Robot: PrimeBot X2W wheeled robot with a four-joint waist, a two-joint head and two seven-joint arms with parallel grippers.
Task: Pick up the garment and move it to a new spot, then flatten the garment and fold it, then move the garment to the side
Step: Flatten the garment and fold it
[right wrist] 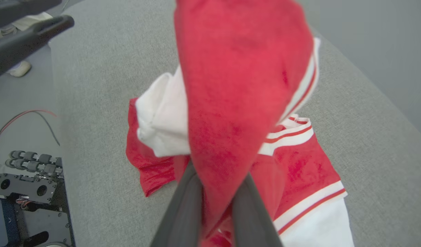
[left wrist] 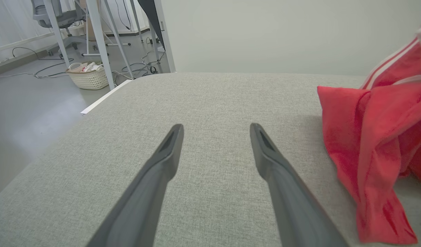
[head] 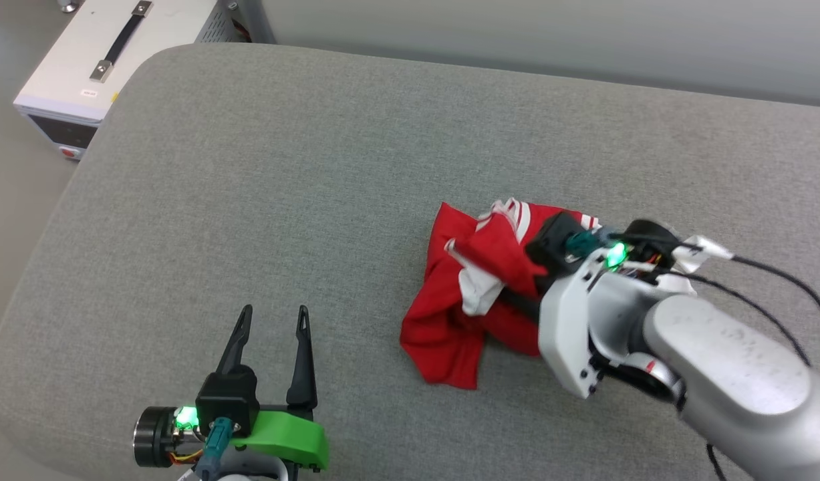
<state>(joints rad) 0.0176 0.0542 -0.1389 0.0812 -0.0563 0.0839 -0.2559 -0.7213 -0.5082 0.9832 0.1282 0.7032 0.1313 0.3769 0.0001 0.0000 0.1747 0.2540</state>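
Observation:
The garment (head: pixel 450 314), a red jersey with white sleeves and striped trim, lies crumpled right of centre on the grey cushion (head: pixel 283 187). My right gripper (head: pixel 510 294) is shut on a red fold of it; in the right wrist view the cloth (right wrist: pixel 231 103) rises between the two fingers (right wrist: pixel 183 206) and drapes over them. The lettering and number are hidden in the folds. My left gripper (head: pixel 272 317) stands open over bare cushion at the lower left, well apart from the garment (left wrist: pixel 375 137), with nothing between its fingers (left wrist: pixel 162 161).
A white box with a black handle (head: pixel 109 60) stands on the floor past the cushion's far-left corner. The left wrist view shows a woven basket (left wrist: pixel 88 77) and white frame legs (left wrist: pixel 100 41) on the floor. A grey wall (head: pixel 550 33) runs behind the cushion.

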